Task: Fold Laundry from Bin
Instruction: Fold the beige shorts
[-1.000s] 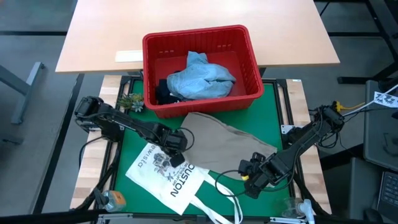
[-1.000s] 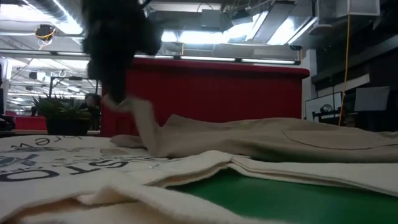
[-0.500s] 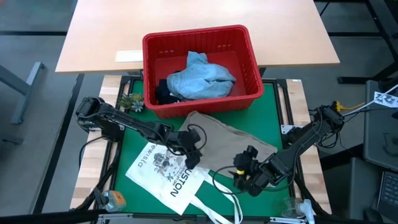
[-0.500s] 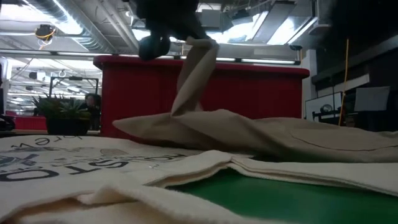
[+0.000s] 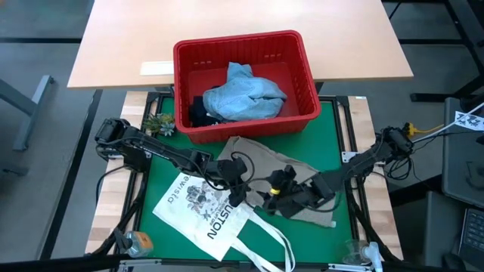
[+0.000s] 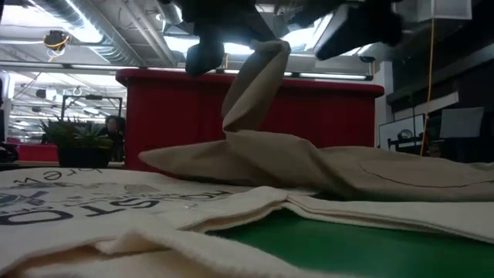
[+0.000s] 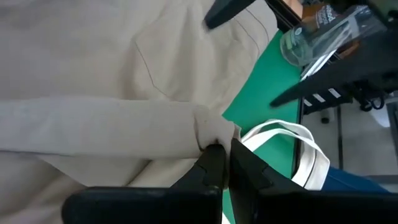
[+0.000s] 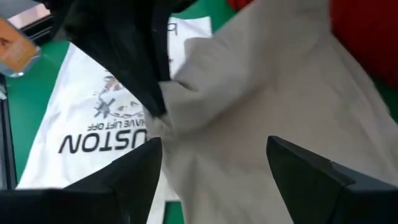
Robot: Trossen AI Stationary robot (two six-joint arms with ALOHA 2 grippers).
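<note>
High view: left claw [image 5: 240, 189] pinches beige cloth [image 5: 302, 168] corner, lifted higher than before; right claw [image 5: 274, 189], wide open, has moved beside it.

The flat white cloth tote bag [image 5: 208, 215] lying just beside the left end effector [image 5: 236, 198] carries dark block lettering: "USTON" in the high view, "USTON" under small lines too fine to read in the right wrist view.

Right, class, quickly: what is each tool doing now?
Left tool: closed, pinching an edge of the beige cloth.
Right tool: open, holding nothing, over the same cloth.
</note>
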